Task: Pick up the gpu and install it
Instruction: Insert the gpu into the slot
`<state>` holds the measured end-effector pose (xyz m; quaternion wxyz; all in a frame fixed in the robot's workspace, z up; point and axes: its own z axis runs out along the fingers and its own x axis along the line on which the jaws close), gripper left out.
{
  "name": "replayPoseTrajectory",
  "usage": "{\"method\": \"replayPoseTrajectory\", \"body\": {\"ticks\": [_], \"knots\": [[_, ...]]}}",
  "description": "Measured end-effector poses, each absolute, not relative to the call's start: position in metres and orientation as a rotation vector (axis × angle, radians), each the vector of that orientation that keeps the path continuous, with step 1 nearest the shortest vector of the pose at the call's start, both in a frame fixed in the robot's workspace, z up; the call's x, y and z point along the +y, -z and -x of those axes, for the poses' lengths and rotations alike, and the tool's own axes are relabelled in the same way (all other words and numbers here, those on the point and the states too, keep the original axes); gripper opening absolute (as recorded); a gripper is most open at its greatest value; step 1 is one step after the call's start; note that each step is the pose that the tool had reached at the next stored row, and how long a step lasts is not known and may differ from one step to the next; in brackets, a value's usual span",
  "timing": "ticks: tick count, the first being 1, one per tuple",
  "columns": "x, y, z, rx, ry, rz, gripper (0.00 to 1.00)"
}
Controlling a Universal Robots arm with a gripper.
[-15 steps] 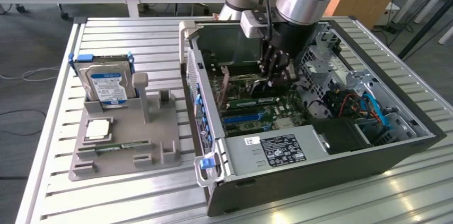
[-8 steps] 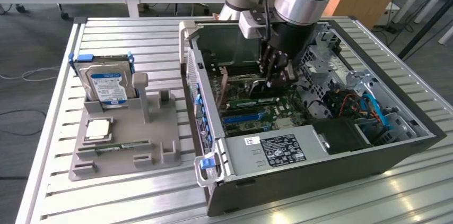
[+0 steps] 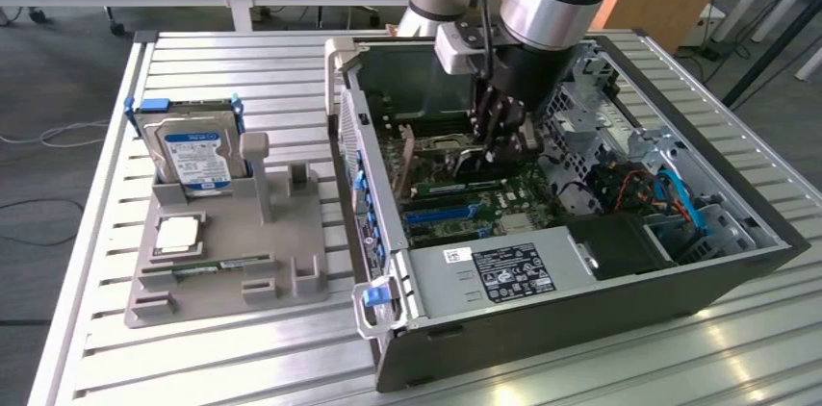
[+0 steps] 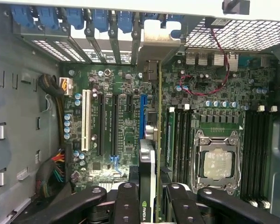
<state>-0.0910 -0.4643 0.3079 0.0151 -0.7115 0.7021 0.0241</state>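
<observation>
My gripper [image 3: 499,141] reaches down into the open computer case [image 3: 719,271] from above. Its black fingers [image 4: 126,200] are shut on the gpu [image 4: 148,163], a thin card seen edge-on with a green logo near the pads. In the wrist view my gripper [image 4: 149,207] holds the card upright over the green motherboard [image 4: 126,135], beside the blue slot [image 4: 142,109]. The card's metal bracket [image 4: 155,42] is still short of the case's rear slot openings. In the exterior view the gpu [image 3: 456,167] stands on edge below the fingers. Whether it is seated in a slot I cannot tell.
Outside the case, a grey holder [image 3: 231,252] carries a silver blue-labelled hard drive [image 3: 192,151], a processor chip [image 3: 176,233] and a slim RAM stick [image 3: 206,269]. Inside are the power supply [image 3: 507,271], the open CPU socket [image 4: 218,163], memory slots [image 4: 179,140] and cable bundles [image 4: 51,172].
</observation>
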Motion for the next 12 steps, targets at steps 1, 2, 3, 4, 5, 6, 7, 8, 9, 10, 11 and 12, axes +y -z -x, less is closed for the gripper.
{"method": "replayPoseTrajectory", "body": {"ticks": [1,2,3,4,5,6,7,8,9,10,11,12], "knots": [[-0.4643,-0.3079,0.0910,2.185,-0.075,2.214,0.27],[-0.4643,-0.3074,0.0910,2.185,-0.075,2.214,0.27],[-0.4643,-0.3064,0.0910,2.185,-0.075,2.214,0.27],[-0.4644,-0.3054,0.0910,2.185,-0.075,2.214,0.27],[-0.4644,-0.3043,0.0910,2.185,-0.075,2.214,0.27],[-0.4644,-0.3030,0.0909,2.185,-0.075,2.214,0.27],[-0.4644,-0.3017,0.0909,2.185,-0.075,2.214,0.27],[-0.4643,-0.3007,0.0909,2.185,-0.075,2.214,0.27],[-0.4644,-0.3001,0.0909,2.185,-0.075,2.214,0.27],[-0.4644,-0.3001,0.0909,2.185,-0.075,2.214,0.27],[-0.4644,-0.3001,0.0910,2.185,-0.075,2.214,0.27],[-0.4644,-0.2999,0.0910,2.185,-0.075,2.214,0.27]]}}
